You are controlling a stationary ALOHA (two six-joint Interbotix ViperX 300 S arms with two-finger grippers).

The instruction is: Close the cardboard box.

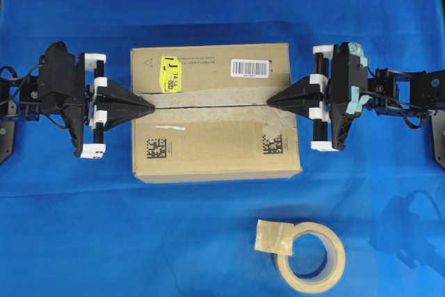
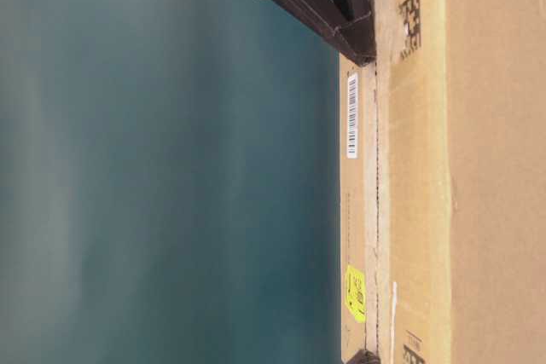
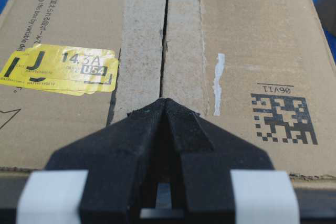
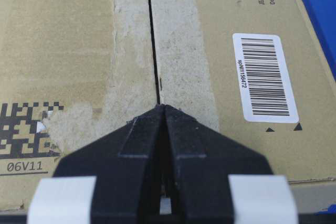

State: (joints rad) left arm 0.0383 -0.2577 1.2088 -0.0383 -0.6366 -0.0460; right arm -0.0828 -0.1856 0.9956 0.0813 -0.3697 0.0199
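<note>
The cardboard box (image 1: 215, 113) is seen at the centre of the overhead frame, lying flat and slightly skewed. Its flaps are folded down, meeting along a narrow dark seam flanked by old tape strips. A yellow sticker and a white barcode label are carried on the upper flap, two square codes on the lower.

Overhead cam looks straight down on the whole blue table (image 1: 69, 241). Table-level cam is rotated sideways, tight against the cardboard box (image 2: 478, 176). Both wrist cams look over closed fingertips, facing each other along the box's centre seam (image 3: 164, 35), close in.
</note>
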